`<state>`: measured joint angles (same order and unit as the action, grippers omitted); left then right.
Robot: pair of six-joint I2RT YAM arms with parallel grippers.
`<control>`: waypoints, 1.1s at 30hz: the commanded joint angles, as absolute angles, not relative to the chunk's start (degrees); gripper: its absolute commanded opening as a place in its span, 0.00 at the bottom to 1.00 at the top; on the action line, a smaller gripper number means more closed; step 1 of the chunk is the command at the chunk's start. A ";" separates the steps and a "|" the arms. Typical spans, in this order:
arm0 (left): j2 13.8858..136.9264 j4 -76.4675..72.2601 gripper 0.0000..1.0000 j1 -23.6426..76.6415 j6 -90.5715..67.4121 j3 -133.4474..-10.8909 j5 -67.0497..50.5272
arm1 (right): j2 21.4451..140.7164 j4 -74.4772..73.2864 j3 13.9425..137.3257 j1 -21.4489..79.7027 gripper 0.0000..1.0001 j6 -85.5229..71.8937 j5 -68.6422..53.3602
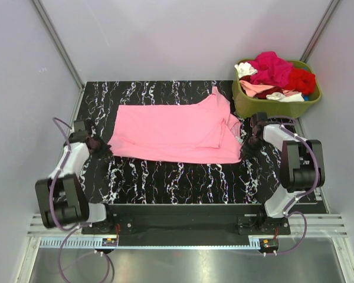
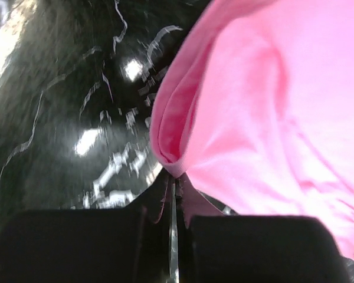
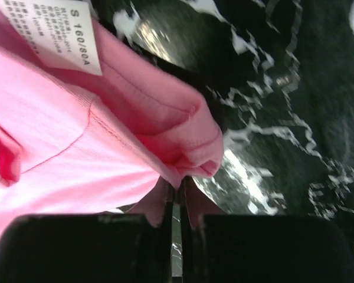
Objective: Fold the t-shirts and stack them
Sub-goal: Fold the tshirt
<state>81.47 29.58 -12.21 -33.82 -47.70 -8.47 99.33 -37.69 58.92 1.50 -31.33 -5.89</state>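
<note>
One pink t-shirt lies spread on the table, its left edge clamped in the left claw and its right edge in the right claw. One green tub at the far right corner holds heaped t-shirts, their number unclear. Table surface shows along the shirt's near edge.

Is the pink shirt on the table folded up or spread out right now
Mostly spread: the pink t-shirt lies flat across the table, with one flap doubled over at its right end.
</note>
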 commanded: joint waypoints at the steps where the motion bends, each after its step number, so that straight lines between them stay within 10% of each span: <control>1: 70.42 34.27 0.00 -12.48 -35.06 -45.89 -4.75 | 91.61 -40.69 56.78 0.97 0.00 -31.90 -0.26; 5: 59.53 39.01 0.00 -12.57 -36.12 -43.69 -4.66 | 86.32 -43.06 53.97 0.70 0.00 -34.36 -0.26; 9: 54.32 44.19 0.22 -12.57 -36.65 -43.33 -6.50 | 80.87 -46.22 52.03 0.70 0.00 -36.21 -0.26; 13: 51.51 49.03 0.67 -12.66 -35.42 -45.25 -10.18 | 74.12 -49.65 51.59 0.62 0.72 -36.65 1.22; 15: 50.54 51.75 0.74 -12.75 -32.80 -49.20 -11.33 | 71.29 -50.54 51.68 0.53 0.78 -36.56 1.50; 33: 45.71 44.74 0.90 -12.83 -21.36 -49.40 -12.49 | 94.11 -37.18 63.19 12.92 0.44 -37.44 -10.20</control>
<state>47.37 48.82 -12.49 -22.17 -49.98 -11.07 91.22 -39.70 59.99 12.43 -36.99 -9.65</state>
